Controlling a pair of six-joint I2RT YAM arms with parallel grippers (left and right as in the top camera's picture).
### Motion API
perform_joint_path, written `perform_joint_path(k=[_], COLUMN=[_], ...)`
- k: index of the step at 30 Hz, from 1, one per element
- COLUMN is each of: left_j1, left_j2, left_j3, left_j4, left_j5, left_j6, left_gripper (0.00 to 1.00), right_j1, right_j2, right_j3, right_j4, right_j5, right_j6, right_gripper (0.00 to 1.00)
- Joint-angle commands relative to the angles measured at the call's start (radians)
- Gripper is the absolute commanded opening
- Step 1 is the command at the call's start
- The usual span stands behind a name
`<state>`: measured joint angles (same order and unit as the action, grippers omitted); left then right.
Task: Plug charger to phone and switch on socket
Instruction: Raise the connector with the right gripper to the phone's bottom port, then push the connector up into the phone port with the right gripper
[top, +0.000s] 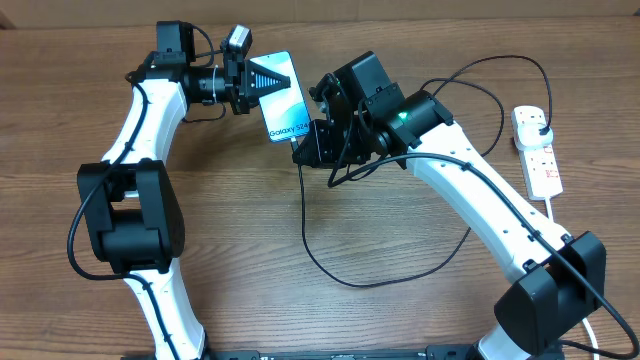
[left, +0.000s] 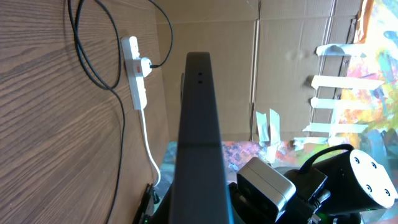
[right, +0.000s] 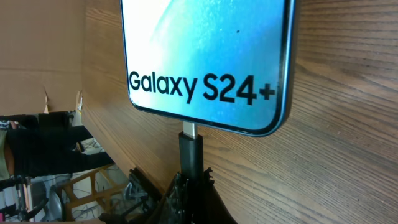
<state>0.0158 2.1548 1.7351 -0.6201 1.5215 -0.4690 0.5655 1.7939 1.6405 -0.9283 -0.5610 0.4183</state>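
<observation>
My left gripper (top: 268, 82) is shut on the phone (top: 284, 103), holding it by its upper part above the table. The light blue screen reads "Galaxy S24+" (right: 202, 87). In the left wrist view the phone (left: 199, 118) shows edge-on between the fingers. My right gripper (top: 304, 150) is shut on the charger's black connector (right: 191, 152). The connector's silver tip meets the port in the phone's bottom edge. The black cable (top: 303, 215) loops over the table to the white socket (top: 537, 152) at the right. The socket (left: 138, 78) lies flat.
The socket's white cord (top: 556, 215) runs toward the table's near right edge. The black cable's loop (top: 350, 283) lies between the two arms' bases. Cardboard walls (left: 292, 62) stand behind the table.
</observation>
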Motion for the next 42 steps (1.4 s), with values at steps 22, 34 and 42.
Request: perform_joint_path(k=[22, 34, 42], left_j1=[-0.035, -0.035, -0.034], left_j2=[-0.001, -0.001, -0.001], left_j3=[0.014, 0.014, 0.014], left_j4=[0.0, 0.0, 0.0], left_j5=[0.059, 0.059, 0.059], left_j6=[-0.01, -0.01, -0.01], left_gripper=[0.04, 0.04, 0.04], right_j1=[-0.012, -0.057, -0.071], right_j2=[0.004, 0.004, 0.004], right_j3=[-0.005, -0.005, -0.005], right_j4=[0.042, 0.041, 0.04], right_j5=[0.029, 0.029, 0.029], right_j6=[0.056, 0.068, 0.045], right_gripper=[0.04, 0.04, 0.04])
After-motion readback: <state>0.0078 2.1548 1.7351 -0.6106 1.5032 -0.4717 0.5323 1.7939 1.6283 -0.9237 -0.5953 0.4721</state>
